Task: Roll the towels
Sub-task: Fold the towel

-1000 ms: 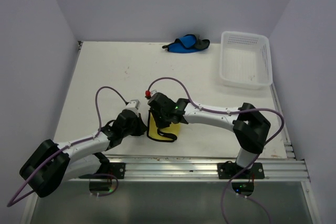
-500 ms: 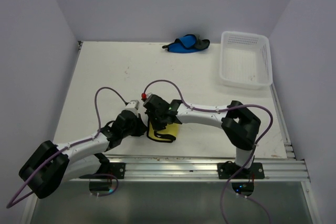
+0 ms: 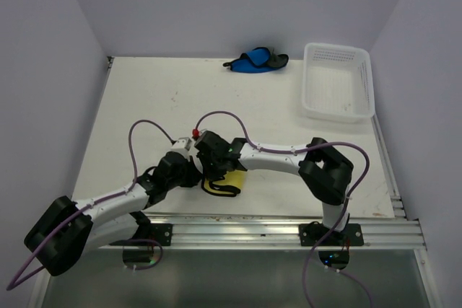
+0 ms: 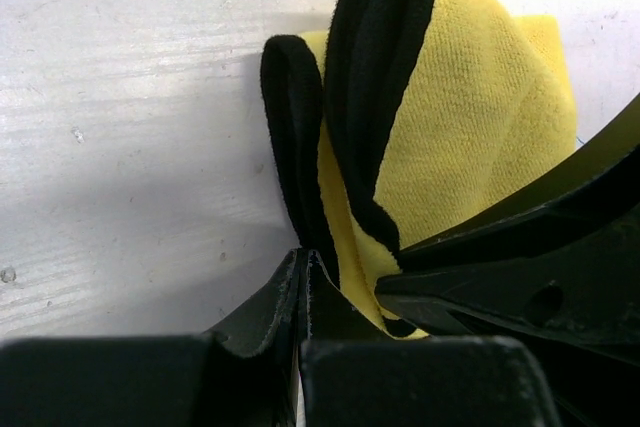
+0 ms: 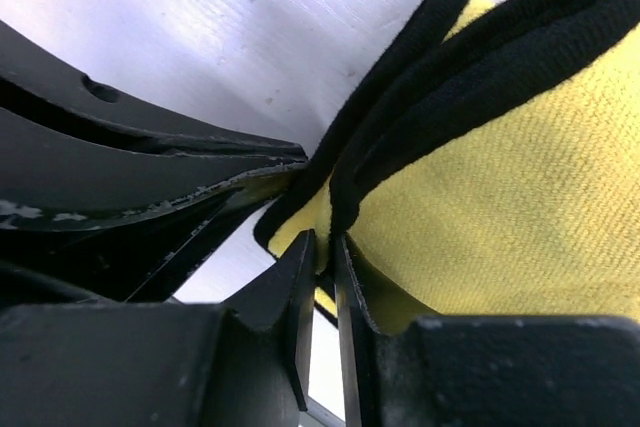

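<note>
The yellow towel (image 3: 231,182) with dark edging lies bunched near the table's front edge. It fills the left wrist view (image 4: 470,127) and the right wrist view (image 5: 520,177), folded over on itself. My left gripper (image 3: 200,176) (image 4: 305,257) is shut, its tips just beside the towel's black edge at the left side. My right gripper (image 3: 216,166) (image 5: 325,242) is slightly open at the towel's edge right beside it, fingers almost touching the left fingers (image 5: 150,167). The blue towel (image 3: 254,60) lies crumpled at the table's far edge, away from both grippers.
A white perforated basket (image 3: 338,112) stands at the back right. The metal rail (image 3: 289,230) runs along the front edge just below the towel. Purple cables loop over both arms.
My right gripper has moved left toward the left gripper, covering more of the yellow towel, so less yellow shows. The left arm has barely moved.
</note>
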